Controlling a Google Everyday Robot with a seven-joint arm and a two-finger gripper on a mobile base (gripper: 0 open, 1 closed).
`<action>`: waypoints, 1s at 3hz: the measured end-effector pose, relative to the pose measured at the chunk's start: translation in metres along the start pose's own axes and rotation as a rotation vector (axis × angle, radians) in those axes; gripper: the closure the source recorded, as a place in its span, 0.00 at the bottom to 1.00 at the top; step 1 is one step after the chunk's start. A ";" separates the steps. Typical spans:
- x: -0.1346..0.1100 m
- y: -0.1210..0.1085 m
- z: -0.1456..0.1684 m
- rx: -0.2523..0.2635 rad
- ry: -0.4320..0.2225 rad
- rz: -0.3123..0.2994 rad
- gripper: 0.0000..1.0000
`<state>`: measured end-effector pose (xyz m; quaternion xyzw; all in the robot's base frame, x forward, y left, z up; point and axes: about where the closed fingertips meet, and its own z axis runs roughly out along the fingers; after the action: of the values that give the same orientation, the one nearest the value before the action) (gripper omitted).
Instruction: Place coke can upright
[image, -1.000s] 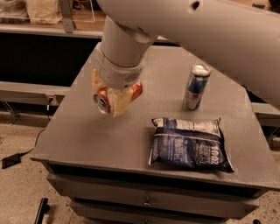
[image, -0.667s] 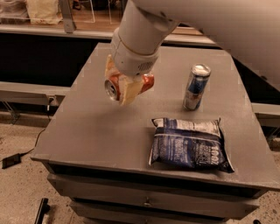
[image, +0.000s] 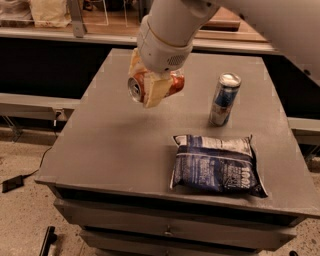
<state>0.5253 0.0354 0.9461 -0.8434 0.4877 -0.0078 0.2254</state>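
The red coke can (image: 172, 84) is held lying on its side in my gripper (image: 150, 87), with one silver end facing left toward the camera. The gripper is shut on the can and holds it in the air above the middle-left of the grey table (image: 115, 145). The cream-coloured fingers (image: 156, 92) wrap the can's body, so most of its lettering is hidden. My white arm comes down from the upper right.
A taller slim blue-and-silver can (image: 224, 99) stands upright on the table to the right of the gripper. A dark blue chip bag (image: 215, 163) lies flat near the front right. Drawers sit under the table's front edge; a shelf runs behind.
My gripper has risen and moved right and toward the back with the coke can in it. The can stays on its side. The blue can and bag have not moved.
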 end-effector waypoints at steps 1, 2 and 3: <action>0.005 -0.006 0.001 0.049 -0.095 0.031 1.00; 0.028 -0.023 0.009 0.152 -0.301 0.095 1.00; 0.043 -0.053 0.013 0.216 -0.482 0.127 1.00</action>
<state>0.5942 0.0273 0.9464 -0.7596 0.4683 0.1555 0.4237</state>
